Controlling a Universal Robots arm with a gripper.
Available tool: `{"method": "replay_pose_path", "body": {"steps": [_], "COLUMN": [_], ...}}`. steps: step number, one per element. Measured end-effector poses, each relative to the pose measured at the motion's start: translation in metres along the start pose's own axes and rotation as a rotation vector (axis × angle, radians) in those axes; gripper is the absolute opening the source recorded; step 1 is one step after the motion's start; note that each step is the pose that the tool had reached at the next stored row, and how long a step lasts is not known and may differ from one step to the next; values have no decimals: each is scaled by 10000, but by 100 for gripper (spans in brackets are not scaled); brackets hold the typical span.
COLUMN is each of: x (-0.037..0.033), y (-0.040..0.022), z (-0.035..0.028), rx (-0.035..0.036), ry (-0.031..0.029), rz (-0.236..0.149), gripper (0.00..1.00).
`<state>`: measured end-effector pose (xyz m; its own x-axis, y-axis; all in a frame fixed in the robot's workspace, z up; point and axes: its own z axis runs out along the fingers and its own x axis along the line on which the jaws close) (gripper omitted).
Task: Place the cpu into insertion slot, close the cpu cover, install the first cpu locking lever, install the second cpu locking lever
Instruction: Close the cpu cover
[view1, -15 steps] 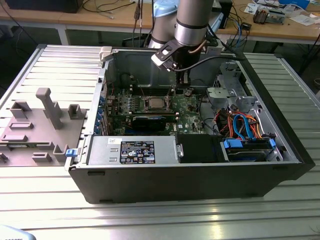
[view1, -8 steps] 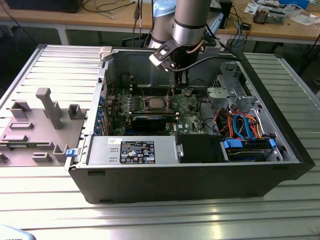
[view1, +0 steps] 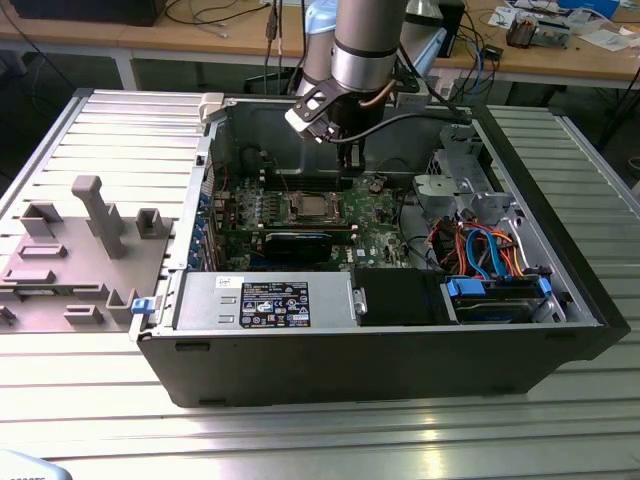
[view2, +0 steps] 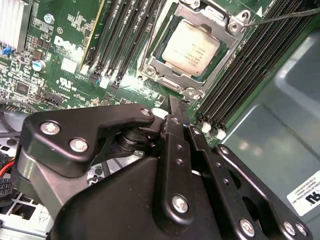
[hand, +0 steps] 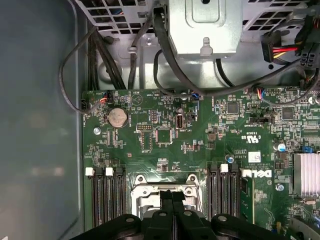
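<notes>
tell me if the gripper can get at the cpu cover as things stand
Probably yes: the gripper, shut, hangs just over the edge of the cpu cover, with nothing between them; the memory slots flank it but sit low.

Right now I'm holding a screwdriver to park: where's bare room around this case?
Bare table in front of the case and beyond it at the exterior view's right. Crowded: the grey fixture plate, and inside, cables and fingers near the cpu.
</notes>
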<state>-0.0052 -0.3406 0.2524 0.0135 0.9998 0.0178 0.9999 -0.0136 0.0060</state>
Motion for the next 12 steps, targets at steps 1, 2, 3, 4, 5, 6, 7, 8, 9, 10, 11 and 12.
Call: {"method": "replay_pose_path", "body": {"steps": [1, 2, 3, 4, 5, 6, 7, 8, 9, 10, 11, 12], "x": [-1, -2, -2, -2, -3, -3, -3, -3, -3, -3, -4, -4], "y": [-55, -139, -157, -172, -184, -194, -209, -224, -234, -244, -256, -265], "z": [4, 11, 12, 13, 14, 14, 16, 16, 17, 17, 18, 18], "rx": [0, 1, 0, 0, 0, 0, 0, 0, 0, 0, 0, 0], "ry": [-1, -1, -1, 0, 0, 0, 0, 0, 0, 0, 0, 0], "rz": [-1, -1, -1, -1, -1, -1, -1, 0, 0, -1, -1, 0], "gripper": [11, 11, 11, 11, 11, 11, 11, 11, 11, 11, 11, 11]}}
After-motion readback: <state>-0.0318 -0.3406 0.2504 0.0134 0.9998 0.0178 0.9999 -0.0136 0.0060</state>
